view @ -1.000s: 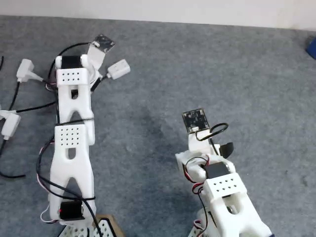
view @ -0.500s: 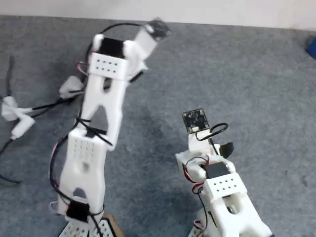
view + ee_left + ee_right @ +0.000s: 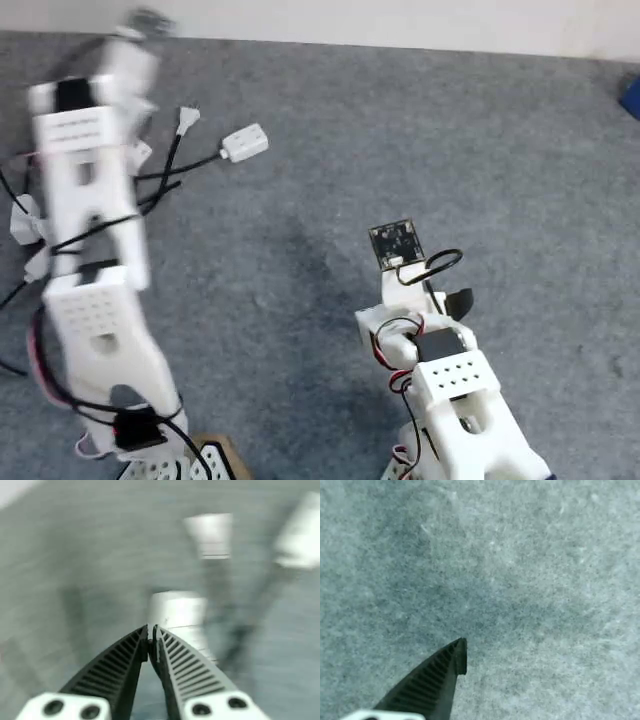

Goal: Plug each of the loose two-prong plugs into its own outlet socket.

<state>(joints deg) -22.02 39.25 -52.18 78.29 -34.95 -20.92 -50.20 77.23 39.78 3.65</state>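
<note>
My left gripper (image 3: 152, 629) is shut with a thin black cable between its fingers, hovering over blurred white plug bodies (image 3: 177, 612) on the grey carpet. In the high view the left arm (image 3: 85, 150) stretches along the left side toward the far edge. A white plug block (image 3: 245, 143) on a black cable lies to its right, with a small white connector (image 3: 187, 118) near it. More white plug pieces (image 3: 25, 218) sit at the left edge. My right gripper (image 3: 447, 296) rests low over bare carpet at the near right, open; one black finger (image 3: 455, 656) shows in the right wrist view.
Black cables (image 3: 165, 180) trail across the carpet around the left arm. Grey carpet (image 3: 330, 130) spreads between the two arms and beyond. A blue object (image 3: 632, 97) sits at the far right edge. A pale wall strip runs along the far side.
The left arm swung out to the right, then back to the left. The white plugs and cables at the left shifted. The right arm has not moved.
</note>
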